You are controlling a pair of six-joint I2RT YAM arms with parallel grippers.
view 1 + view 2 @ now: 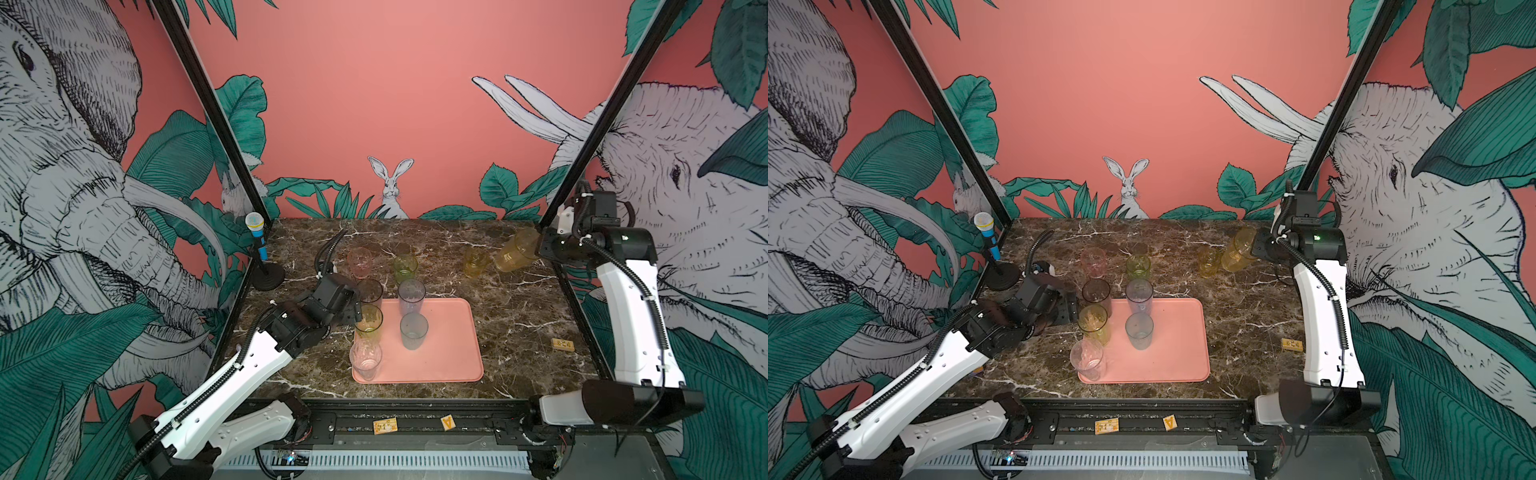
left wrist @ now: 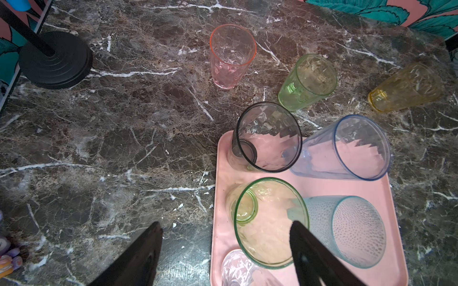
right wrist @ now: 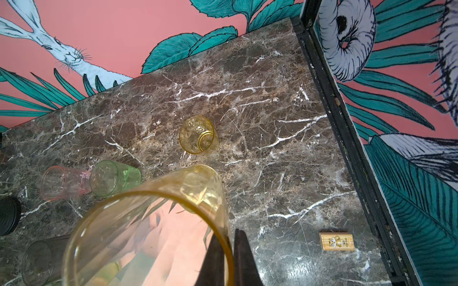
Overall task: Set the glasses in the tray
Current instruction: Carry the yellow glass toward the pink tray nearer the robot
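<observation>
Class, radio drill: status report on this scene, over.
Left gripper open by tray. Right gripper shut on tall amber glass, held tilted. Five glasses in tray; pink glass, short green glass, short amber glass outside. Short amber glass nearest the held one.

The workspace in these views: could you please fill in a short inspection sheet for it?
Surface: dark marble table.
Job's things: in the tray: smoky glass, lilac glass, tall green glass, teal glass, clear glass; on the table: pink glass, short green glass, short amber glass.
Clutter: toy microphone, wooden tile.
Hands: left hand open; right hand shut on tall amber glass, tilted.
Cables: black hoses along both arms.
Surroundings: mural walls.
</observation>
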